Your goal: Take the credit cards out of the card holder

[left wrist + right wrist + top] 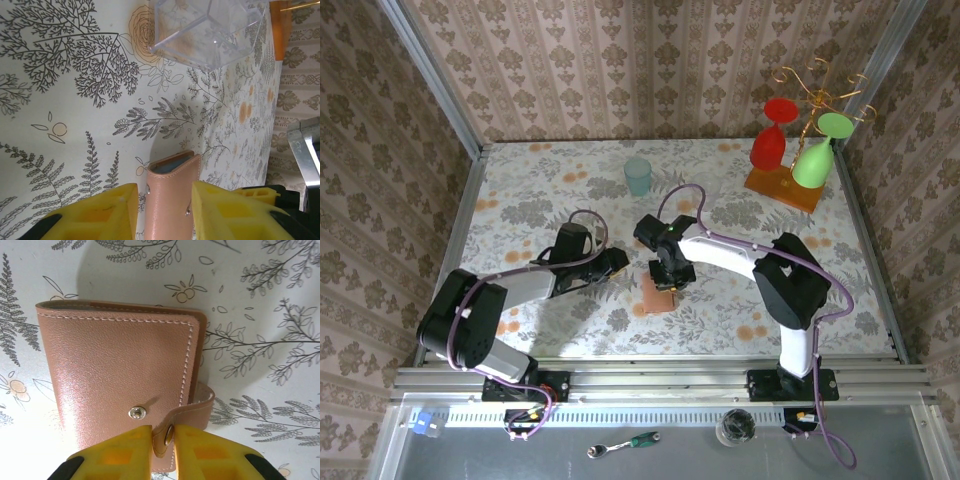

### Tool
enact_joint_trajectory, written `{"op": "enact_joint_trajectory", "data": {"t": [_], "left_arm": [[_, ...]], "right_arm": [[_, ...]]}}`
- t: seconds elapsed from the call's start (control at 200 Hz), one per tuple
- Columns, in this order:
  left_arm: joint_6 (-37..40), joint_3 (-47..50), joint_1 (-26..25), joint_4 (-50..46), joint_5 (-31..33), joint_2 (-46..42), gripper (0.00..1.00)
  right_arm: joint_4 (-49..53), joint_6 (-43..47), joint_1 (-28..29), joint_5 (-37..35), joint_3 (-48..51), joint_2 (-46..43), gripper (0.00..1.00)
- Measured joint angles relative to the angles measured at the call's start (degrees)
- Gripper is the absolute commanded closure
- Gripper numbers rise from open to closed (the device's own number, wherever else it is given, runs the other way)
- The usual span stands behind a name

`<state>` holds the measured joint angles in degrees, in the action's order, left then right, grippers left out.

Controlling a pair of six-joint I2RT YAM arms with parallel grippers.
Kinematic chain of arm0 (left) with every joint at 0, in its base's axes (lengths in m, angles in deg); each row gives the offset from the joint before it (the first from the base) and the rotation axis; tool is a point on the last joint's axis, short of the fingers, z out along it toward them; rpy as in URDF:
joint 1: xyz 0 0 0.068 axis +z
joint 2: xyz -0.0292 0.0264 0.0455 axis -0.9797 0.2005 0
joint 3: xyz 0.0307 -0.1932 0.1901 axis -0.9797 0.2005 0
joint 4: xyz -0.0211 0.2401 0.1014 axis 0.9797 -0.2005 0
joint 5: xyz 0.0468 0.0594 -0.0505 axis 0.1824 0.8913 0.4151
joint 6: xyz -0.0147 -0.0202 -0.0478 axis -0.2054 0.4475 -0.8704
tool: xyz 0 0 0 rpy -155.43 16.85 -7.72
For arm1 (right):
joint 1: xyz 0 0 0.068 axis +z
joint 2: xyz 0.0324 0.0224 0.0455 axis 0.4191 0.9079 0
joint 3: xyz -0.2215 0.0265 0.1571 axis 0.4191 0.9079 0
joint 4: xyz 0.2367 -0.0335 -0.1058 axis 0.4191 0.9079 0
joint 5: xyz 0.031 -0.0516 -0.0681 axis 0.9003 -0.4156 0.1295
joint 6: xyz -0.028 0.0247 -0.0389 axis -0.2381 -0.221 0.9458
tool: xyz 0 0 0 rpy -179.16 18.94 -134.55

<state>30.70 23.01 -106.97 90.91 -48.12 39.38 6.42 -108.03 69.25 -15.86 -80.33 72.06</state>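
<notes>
Floral tabletop [570,190], seen from above: the left arm lies low, its left gripper [616,262] at 10 o'clock of the card holder [658,298]. The right arm folds back, with the right gripper [670,280] over the holder's 12 o'clock edge. Left wrist: jaws part-open, empty, the card holder [170,200] ahead between them. Right wrist: jaws nearly closed, pinching the strap tab [197,405] at 6 o'clock.

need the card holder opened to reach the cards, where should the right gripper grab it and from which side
The strap tab, pinched from above across its flat faces. The card holder lies flat and closed, leaving no cover edge to catch, but the tab stands up off the cover beside its stud.
</notes>
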Motion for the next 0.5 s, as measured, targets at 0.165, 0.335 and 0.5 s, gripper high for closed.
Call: {"op": "enact_joint_trajectory", "data": {"t": [0.165, 0.335, 0.5], "left_arm": [[0.0, -0.15, 0.0, -0.11, 0.0, 0.02, 0.66], [0.0, -0.15, 0.0, -0.02, 0.0, 0.11, 0.66], [-0.02, -0.15, -0.04, -0.04, 0.04, 0.11, 0.65]], "right_arm": [[0.17, 0.0, -0.59, -0.35, 0.15, -0.55, 0.79], [0.11, 0.0, -1.33, -0.42, 1.49, -1.66, 0.79], [-0.9, -0.02, -2.1, -0.33, 3.21, -1.73, 0.79]]}}
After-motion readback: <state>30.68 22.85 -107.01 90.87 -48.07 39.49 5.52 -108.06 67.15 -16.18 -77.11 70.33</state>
